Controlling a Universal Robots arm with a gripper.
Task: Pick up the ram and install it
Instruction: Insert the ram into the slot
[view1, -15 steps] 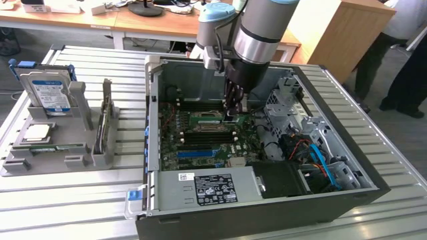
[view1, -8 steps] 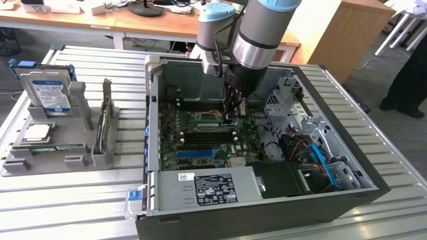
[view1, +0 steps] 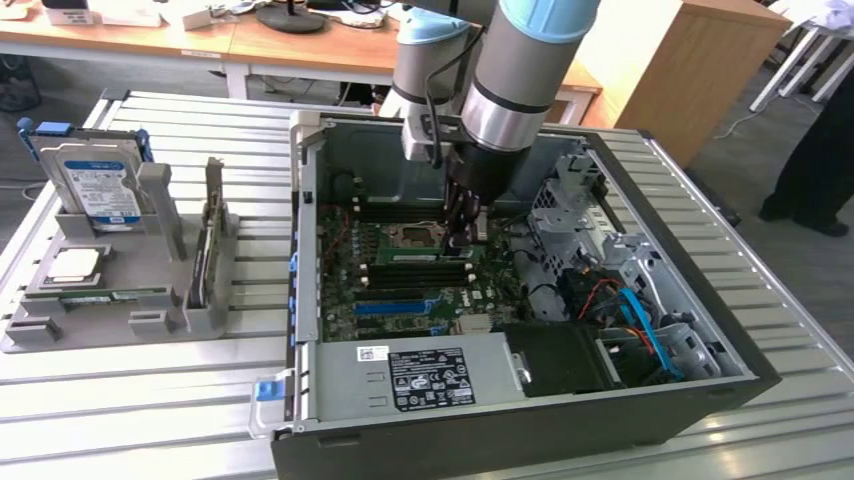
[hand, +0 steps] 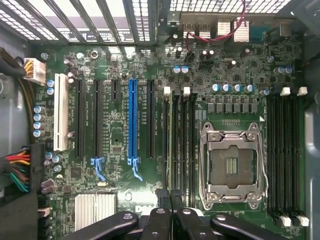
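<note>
The ram (hand: 175, 145) is a thin green stick. It stands edge-on in a black memory slot beside the empty CPU socket (hand: 231, 167). In the exterior view the ram (view1: 424, 256) lies low on the motherboard, inside the open PC case (view1: 400, 405). My gripper (hand: 169, 200) is straight above the ram's near end. Its black fingers (hand: 159, 217) are pressed close together, with the stick's end between the tips. In the exterior view my gripper (view1: 462, 238) reaches down into the case at the ram's end on the exterior view's right.
A grey holder (view1: 80, 325) stands outside the case on the exterior view's left. It carries a blue-labelled hard drive (view1: 91, 185), a CPU (view1: 74, 265), an upright dark card (view1: 208, 240) and a small green strip (view1: 118, 296). Expansion slots (hand: 132, 122), cables (hand: 15, 170) and a drive cage (view1: 587, 200) surround the slots.
</note>
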